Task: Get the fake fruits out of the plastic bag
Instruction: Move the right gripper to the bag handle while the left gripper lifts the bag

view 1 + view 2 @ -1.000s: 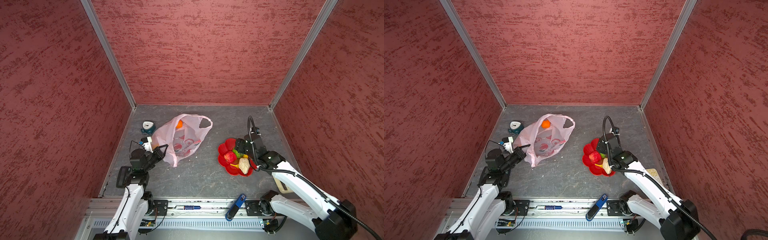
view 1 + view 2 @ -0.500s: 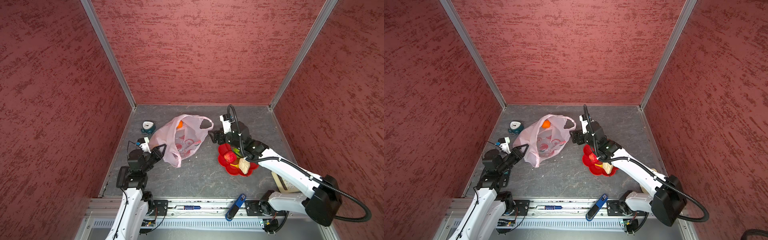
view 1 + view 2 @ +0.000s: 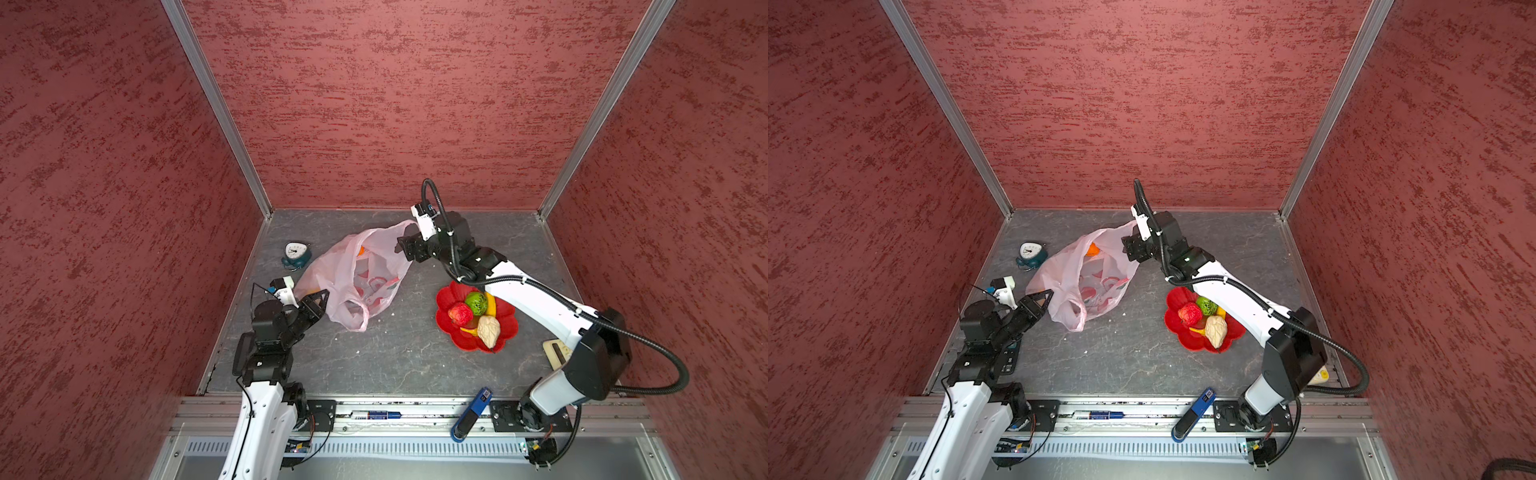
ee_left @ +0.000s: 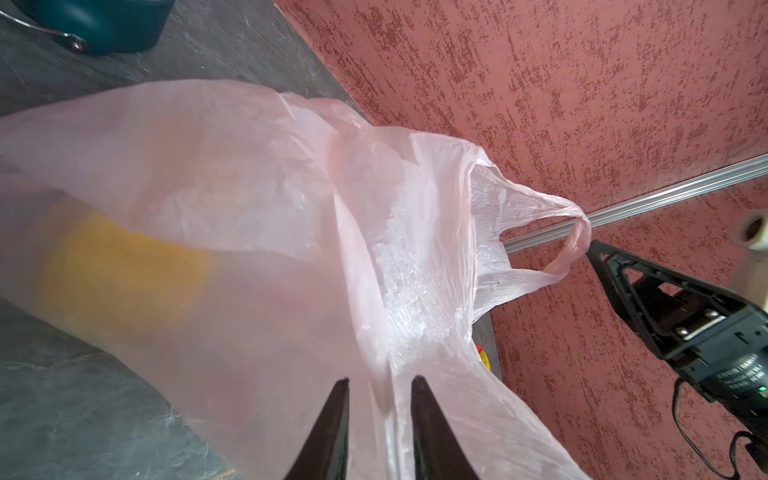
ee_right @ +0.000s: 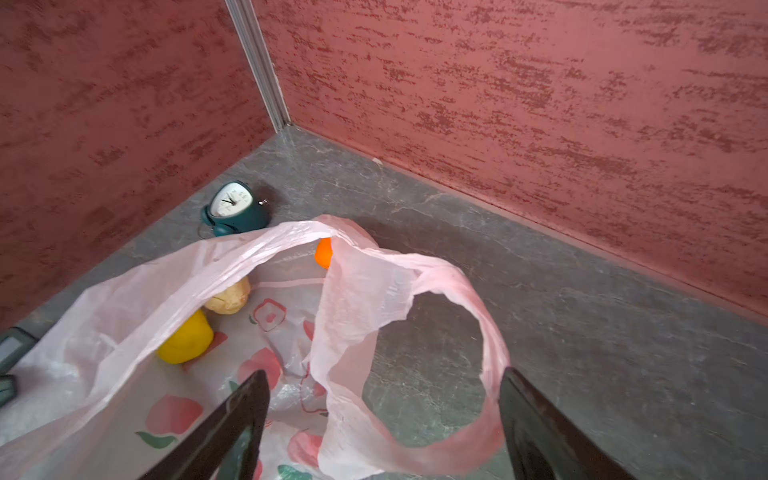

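While the right jaws are gaping with the plastic bag (image 5: 124,316) handle between them and the left jaws are sitting barely apart, the loose bag may be flopping over the lemon (image 5: 185,338).

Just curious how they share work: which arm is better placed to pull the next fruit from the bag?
Likely the right. The right gripper hangs open at the mouth of the plastic bag, facing the lemon, cream lump and orange inside. The left gripper faces only the bag's outer film.
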`<state>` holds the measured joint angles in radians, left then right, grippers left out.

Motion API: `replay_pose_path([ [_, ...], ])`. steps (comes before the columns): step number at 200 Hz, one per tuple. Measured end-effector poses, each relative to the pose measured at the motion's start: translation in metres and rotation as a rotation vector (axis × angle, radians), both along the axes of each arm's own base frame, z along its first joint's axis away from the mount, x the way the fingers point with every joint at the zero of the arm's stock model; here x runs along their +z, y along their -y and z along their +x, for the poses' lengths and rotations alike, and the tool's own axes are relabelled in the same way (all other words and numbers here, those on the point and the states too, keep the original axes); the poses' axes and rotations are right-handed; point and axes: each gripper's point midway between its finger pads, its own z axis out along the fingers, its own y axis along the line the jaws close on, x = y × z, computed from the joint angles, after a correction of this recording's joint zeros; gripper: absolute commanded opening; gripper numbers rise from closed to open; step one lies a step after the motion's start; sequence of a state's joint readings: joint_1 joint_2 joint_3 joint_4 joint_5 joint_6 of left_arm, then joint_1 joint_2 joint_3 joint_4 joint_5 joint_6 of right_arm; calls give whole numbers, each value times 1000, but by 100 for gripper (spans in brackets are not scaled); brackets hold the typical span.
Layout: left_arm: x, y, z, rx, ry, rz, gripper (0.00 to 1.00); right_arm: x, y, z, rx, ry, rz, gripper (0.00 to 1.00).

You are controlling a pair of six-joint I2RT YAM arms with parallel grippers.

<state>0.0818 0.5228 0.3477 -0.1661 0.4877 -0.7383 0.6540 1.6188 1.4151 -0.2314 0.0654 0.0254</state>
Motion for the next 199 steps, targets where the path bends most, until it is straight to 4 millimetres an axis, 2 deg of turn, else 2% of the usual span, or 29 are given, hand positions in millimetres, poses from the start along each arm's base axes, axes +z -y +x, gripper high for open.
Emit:
replay_pose_path([
  [16,9,-2,1,5,11,9,34,-4,4,8,-21,3,-34,86],
  [56,31,-6,9,11,-29,42,42,-10,19,13,-49,-14,-68,85],
  [91,49,-2,23,-41,-120,74,57,-16,26,8,-45,-31,-63,84],
  [123,71,24,29,-166,-201,172,71,-30,25,2,-28,-69,-54,83],
  [146,83,59,32,-299,-253,290,80,-35,22,0,-15,-80,-42,83],
  [159,82,79,34,-367,-289,369,80,-35,21,0,-10,-80,-36,83],
  [172,72,94,40,-421,-342,464,80,-35,20,0,-6,-78,-31,84],
  [199,36,101,55,-449,-478,655,78,-39,20,-1,0,-81,-29,84],
])
